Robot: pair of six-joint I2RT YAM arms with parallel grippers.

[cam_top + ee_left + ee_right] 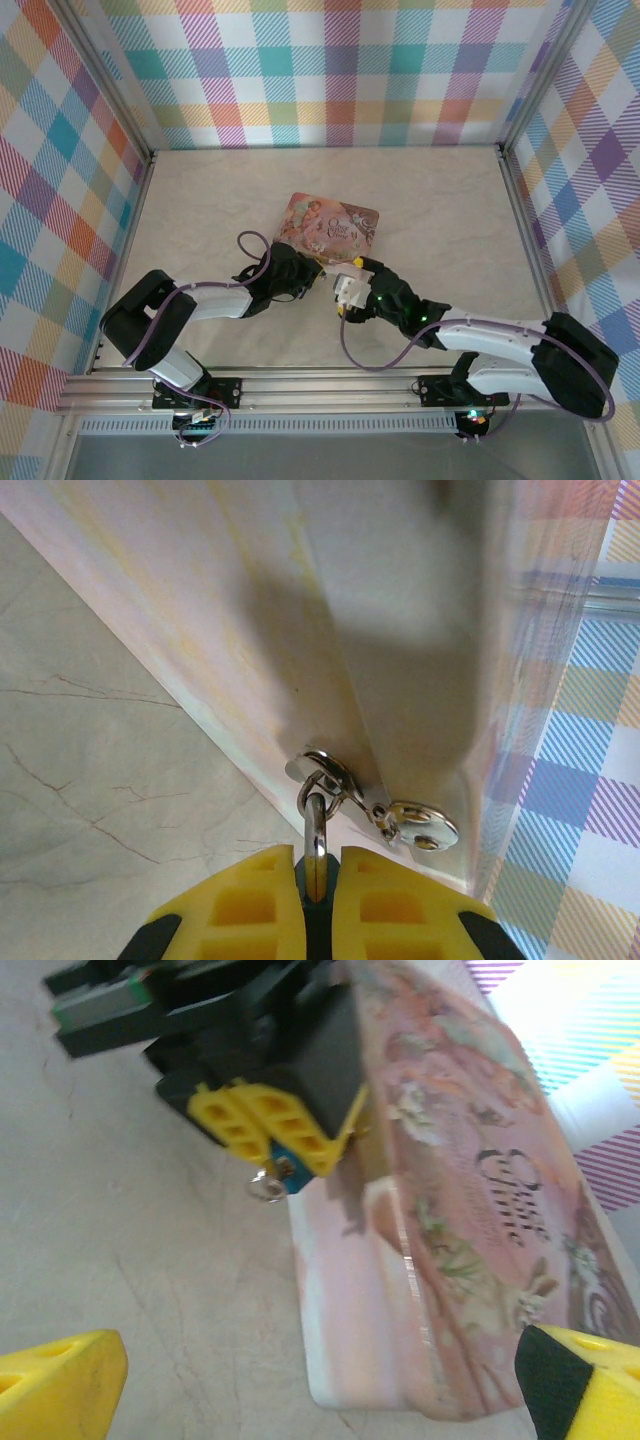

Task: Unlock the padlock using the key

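The padlock [291, 1173] is tiny, with a blue body and a thin silvery shackle [316, 832]. Its shackle passes through the metal hasp ring [326, 772] on the side of the pink illustrated tin box [330, 224]. My left gripper [319, 858] is shut on the padlock, its yellow fingers [243, 1118] pinching the body right against the box. A small silvery ring [267, 1187] hangs at the body's free end; I cannot make out the key. My right gripper [320, 1390] stands wide open just short of the box's near corner, with nothing between its fingers.
The tin box [470, 1210] lies on the pale marbled table [440, 210], in the middle. Checked walls [330, 70] close off the back and both sides. Both arms meet at the box's near edge, left gripper [308, 276] beside right gripper [348, 284].
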